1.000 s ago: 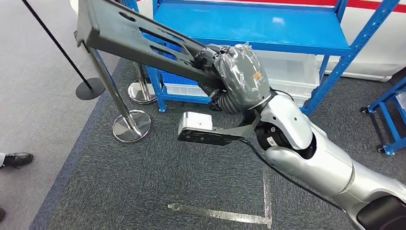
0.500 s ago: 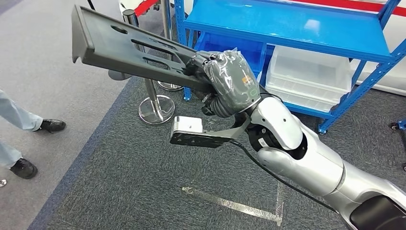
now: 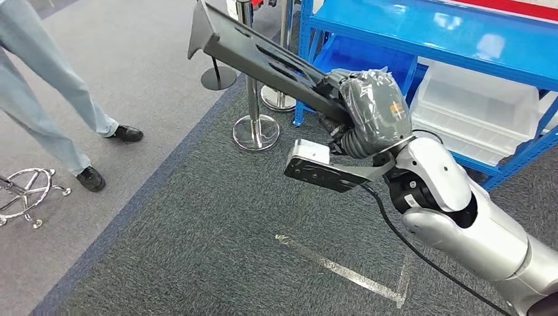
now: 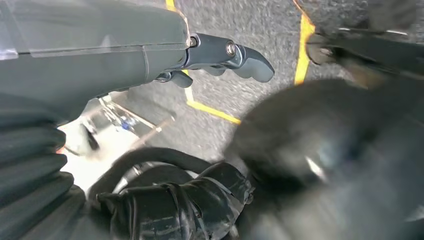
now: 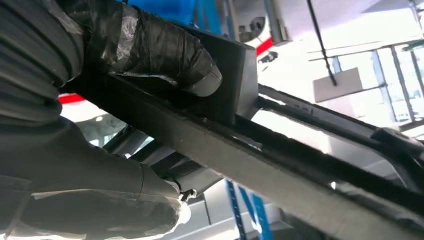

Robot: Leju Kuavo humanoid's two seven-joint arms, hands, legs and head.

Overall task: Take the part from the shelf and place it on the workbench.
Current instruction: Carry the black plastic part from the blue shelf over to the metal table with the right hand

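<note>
The part [image 3: 263,56], one long dark slotted panel, is off the shelf [image 3: 428,33] and up in the air, sticking out from the shelf's front corner over the carpet. The right hand [image 3: 368,108] grips it at one end only, so the panel cantilevers away and tilts upward toward its far lip. In the right wrist view the thumb [image 5: 165,55] presses on one face of the part [image 5: 280,165] while the other fingers wrap the opposite side. That is a clamp on the edge, I'd guess chosen because the piece is too wide to enclose. The arm stretches forward, which seems meant to hold the long end off the robot's body while carrying.

The left hand [image 4: 150,50] hangs low with fingers nearly straight and holding nothing.

Beside the shelf's near leg stand two chrome posts [image 3: 255,92], with a third, black base [image 3: 218,78] behind them. One person's legs [image 3: 46,85] stand well away from the shelf, next to one chrome stool base [image 3: 29,191]. A stack of white bins and a blue bin sit under the shelf. I see no workbench from here.
</note>
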